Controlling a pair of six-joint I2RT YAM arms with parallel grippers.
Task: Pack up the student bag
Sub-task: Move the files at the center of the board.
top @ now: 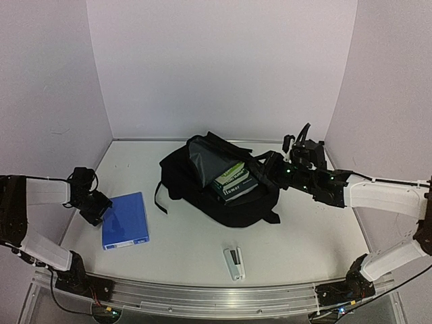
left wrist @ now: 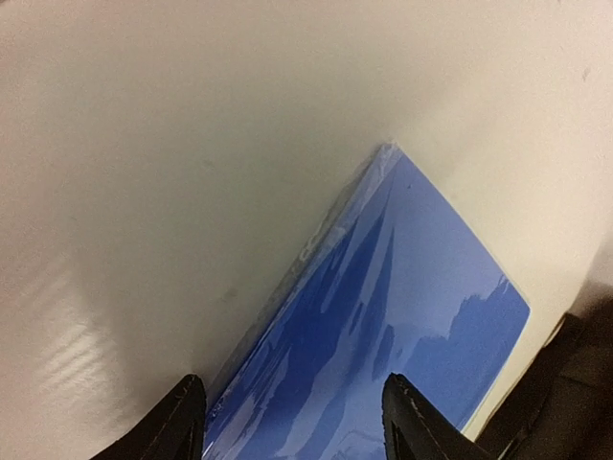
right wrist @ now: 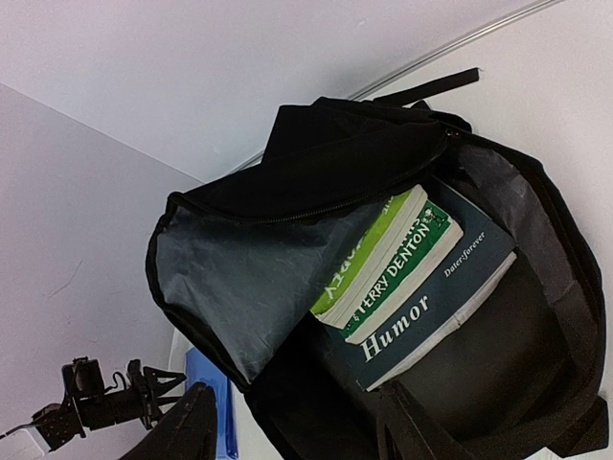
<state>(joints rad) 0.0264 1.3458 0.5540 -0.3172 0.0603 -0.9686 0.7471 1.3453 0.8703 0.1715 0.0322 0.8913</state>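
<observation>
The black backpack [top: 182, 179] lies open in the middle of the table, its grey lining showing. Three books [top: 235, 181] stick out of its mouth; the right wrist view shows a green one [right wrist: 383, 254] and a dark "Humor" one [right wrist: 450, 297] inside the bag [right wrist: 316, 182]. My right gripper [top: 268, 170] is open at the bag's right rim, its jaws wide apart over the opening [right wrist: 297, 431]. A blue book [top: 125, 220] lies flat at the left. My left gripper [top: 98, 208] is part open, its jaws [left wrist: 297, 426] at the blue book's [left wrist: 383, 326] left edge.
A white and black stapler [top: 235, 262] lies near the front edge, below the bag. Bag straps [top: 159, 199] trail to the left of the bag. White walls close in the table at the back and both sides.
</observation>
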